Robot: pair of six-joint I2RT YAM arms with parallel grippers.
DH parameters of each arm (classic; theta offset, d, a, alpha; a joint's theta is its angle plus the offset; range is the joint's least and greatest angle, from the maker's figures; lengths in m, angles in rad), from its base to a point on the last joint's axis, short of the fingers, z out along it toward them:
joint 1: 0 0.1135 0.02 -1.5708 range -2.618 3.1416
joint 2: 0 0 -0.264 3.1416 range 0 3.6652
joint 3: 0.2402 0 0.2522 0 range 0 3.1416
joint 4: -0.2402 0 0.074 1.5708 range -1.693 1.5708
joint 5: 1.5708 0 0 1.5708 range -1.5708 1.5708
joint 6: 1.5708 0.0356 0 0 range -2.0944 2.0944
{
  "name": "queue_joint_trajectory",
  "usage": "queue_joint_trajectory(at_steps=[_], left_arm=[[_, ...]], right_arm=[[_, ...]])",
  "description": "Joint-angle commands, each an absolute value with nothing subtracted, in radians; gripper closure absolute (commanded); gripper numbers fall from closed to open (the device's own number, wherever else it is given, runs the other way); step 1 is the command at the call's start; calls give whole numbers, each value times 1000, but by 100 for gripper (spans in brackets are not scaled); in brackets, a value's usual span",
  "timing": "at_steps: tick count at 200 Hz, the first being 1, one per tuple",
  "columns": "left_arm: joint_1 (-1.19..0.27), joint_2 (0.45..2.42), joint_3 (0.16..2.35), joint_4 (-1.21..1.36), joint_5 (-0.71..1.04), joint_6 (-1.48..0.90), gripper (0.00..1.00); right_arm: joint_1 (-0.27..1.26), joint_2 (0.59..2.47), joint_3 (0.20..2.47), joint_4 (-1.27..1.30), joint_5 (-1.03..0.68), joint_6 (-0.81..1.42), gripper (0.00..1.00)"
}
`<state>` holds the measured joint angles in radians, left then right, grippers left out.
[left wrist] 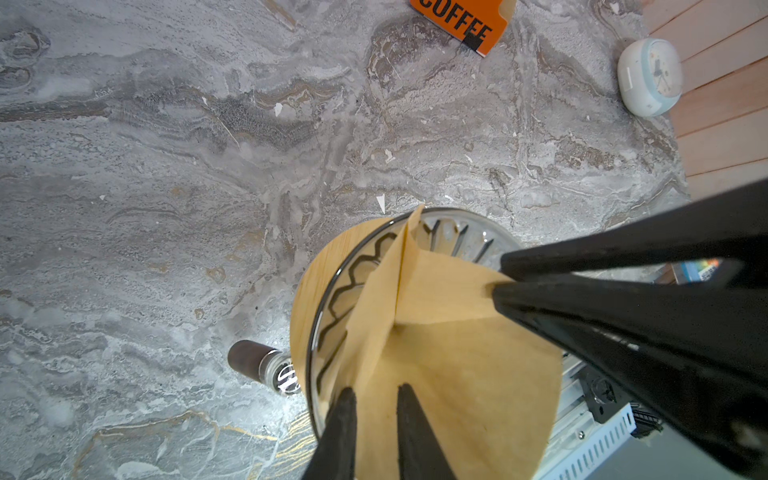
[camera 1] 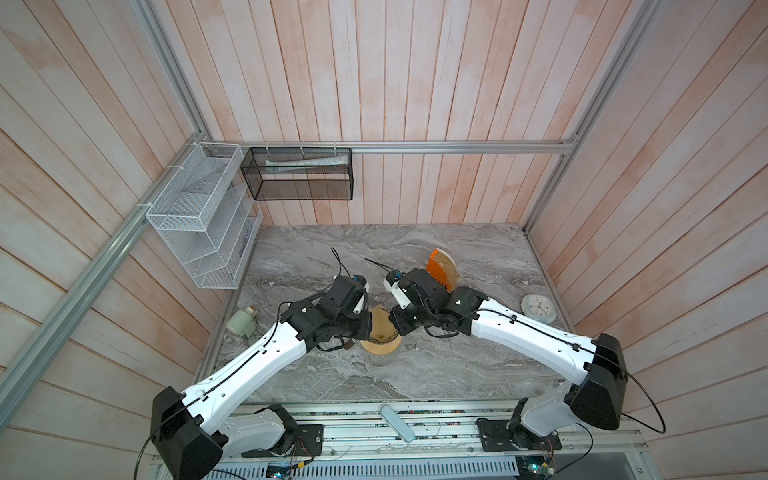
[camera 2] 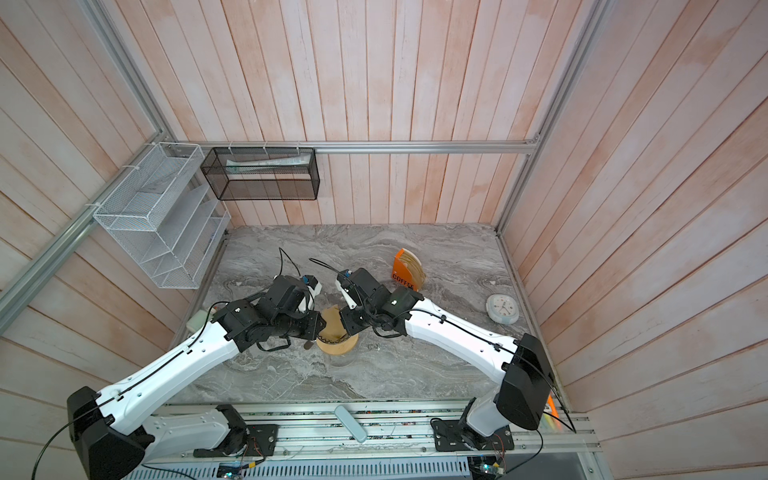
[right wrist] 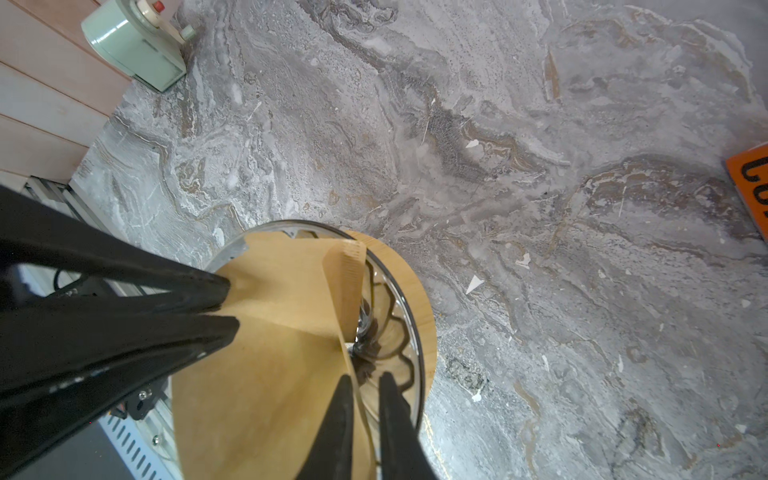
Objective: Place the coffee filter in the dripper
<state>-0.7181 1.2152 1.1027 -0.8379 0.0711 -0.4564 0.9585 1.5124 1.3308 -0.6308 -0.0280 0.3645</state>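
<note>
**Filter in the dripper, a pincer on each side of its rim**

From where I stand, a pale green gadget point(camera 1: 242, 323) lies at the 9 o'clock edge of the tabletop point(camera 1: 457, 374). Next is the left pincer point(left wrist: 376, 390), its jaws slightly apart with the paper's rim between them. The coffee filter point(left wrist: 457, 374) stands point-down in the dripper point(left wrist: 453, 239), which sits on a wooden ring point(left wrist: 316, 282) just toward 6 o'clock of centre. The right pincer point(right wrist: 365, 376) straddles the opposite rim, its jaws also a little apart. An orange COFFEE stand point(camera 2: 401, 266) is at 1 o'clock and a white clock point(camera 2: 502, 308) at 3.
</note>
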Motion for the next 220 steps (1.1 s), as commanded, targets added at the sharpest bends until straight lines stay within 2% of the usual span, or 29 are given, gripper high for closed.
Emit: queue_joint_trajectory(at_steps=[1,42,109,220], left_arm=[[-714,1194,1136,-834,74,-457,79],[-713,1186,1151,-827,75,-460,79],[-713,1178,1133,-835,71,-460,79],[-713,1171,1081,-830,66,-468,79]], right_arm=[[954,1468,1367,-652,-40,375,74],[950,1426,1348,-660,-4,395,72],[948,1451,1297,-657,-4,388,84],[948,1468,1266,-634,-36,385,90]])
